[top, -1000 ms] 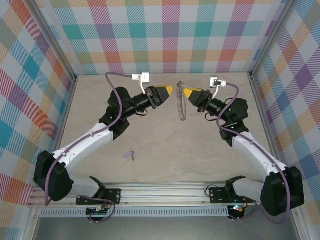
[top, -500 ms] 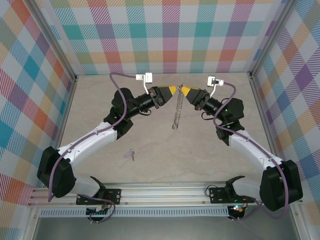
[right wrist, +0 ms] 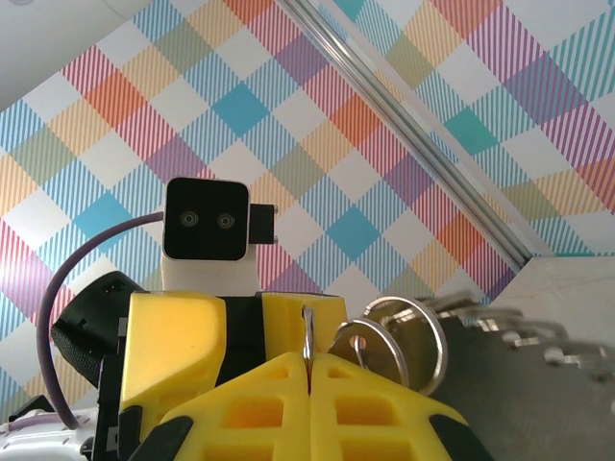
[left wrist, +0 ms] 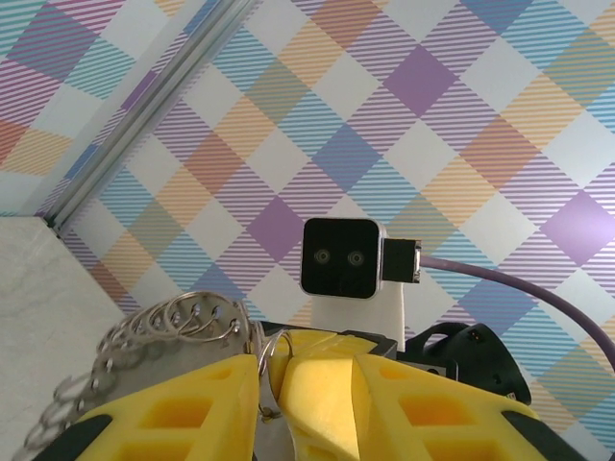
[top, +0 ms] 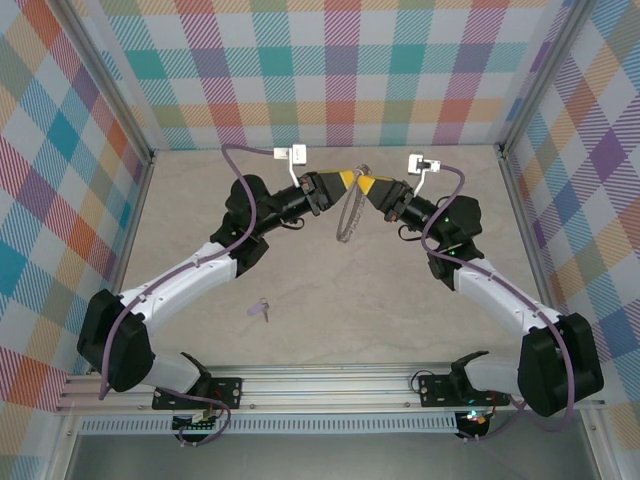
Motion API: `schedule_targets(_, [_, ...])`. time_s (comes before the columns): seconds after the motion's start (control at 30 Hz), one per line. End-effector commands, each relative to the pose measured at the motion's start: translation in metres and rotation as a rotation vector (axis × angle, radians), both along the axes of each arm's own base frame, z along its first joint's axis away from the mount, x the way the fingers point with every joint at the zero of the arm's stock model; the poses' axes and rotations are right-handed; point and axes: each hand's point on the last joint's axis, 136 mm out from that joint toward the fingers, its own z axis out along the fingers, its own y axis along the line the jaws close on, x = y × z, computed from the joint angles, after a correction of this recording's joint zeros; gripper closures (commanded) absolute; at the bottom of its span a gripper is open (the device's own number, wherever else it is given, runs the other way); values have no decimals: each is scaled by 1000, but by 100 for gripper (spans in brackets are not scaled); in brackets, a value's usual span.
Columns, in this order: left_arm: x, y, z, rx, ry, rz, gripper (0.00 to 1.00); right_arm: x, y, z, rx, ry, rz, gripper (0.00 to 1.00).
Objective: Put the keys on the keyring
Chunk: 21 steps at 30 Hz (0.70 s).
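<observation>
**Keyring pinched at gripper tips, key on table**

The keyring [top: 347, 215] dangles as a chain loop above the table's far middle. It hangs from the right gripper [top: 364, 184], whose jaws are closed on one of its wire rings. The left gripper [top: 345, 180] meets it tip to tip, jaws partly apart; can't tell if it grips anything. The lilac key [top: 263, 310] lies alone toward the near edge, on bare beige table [top: 400, 320]. Plaid walls [top: 340, 70] on three sides.
</observation>
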Motion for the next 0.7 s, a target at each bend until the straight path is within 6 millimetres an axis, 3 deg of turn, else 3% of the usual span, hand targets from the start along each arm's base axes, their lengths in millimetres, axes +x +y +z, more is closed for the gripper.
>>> schedule_targets(0.0, [-11, -7, 21, -38, -56, -42, 69, -11, 1, 29, 47, -92, 18, 100])
schedule_targets(0.67, [-8, -3, 11, -4, -58, -2, 68, -13, 0, 25, 28, -89, 10, 100])
